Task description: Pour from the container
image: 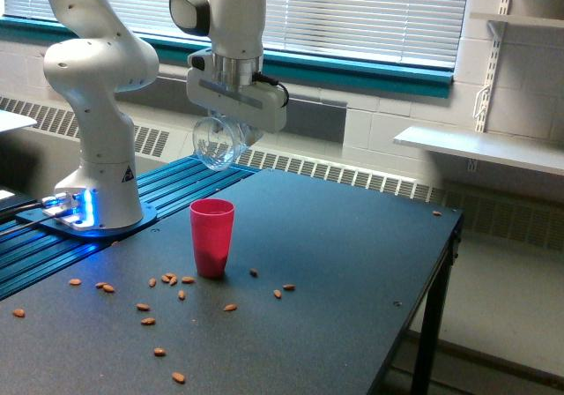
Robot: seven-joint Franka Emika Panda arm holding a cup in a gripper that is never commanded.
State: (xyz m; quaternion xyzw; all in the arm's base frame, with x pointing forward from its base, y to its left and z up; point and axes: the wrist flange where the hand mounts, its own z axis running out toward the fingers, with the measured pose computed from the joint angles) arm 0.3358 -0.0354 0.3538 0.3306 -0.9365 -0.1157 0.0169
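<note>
Desk [352, 263], dark and matte, filled most of the exterior view, with a white wall, window blinds and a white shelf [480, 148] behind it. White robot arm [97, 104] stood on its base at the exterior view's left, beside blue ribbed rails, and reached over the desk. Its pincer [231, 129] hung above the desk's back part and was clenched on the container [214, 144], a clear round plastic cup tipped on its side, its mouth facing down and toward the exterior view's left. The container hung in the air well above the red cup [211, 236] and slightly behind it. Whether anything was left inside the container could not be told. The red cup stood upright on the desk, its opening up. Small brown nuts [167, 279] lay scattered over the desk around and in front of the red cup, some just beside its foot, others well apart toward the near edge.
</note>
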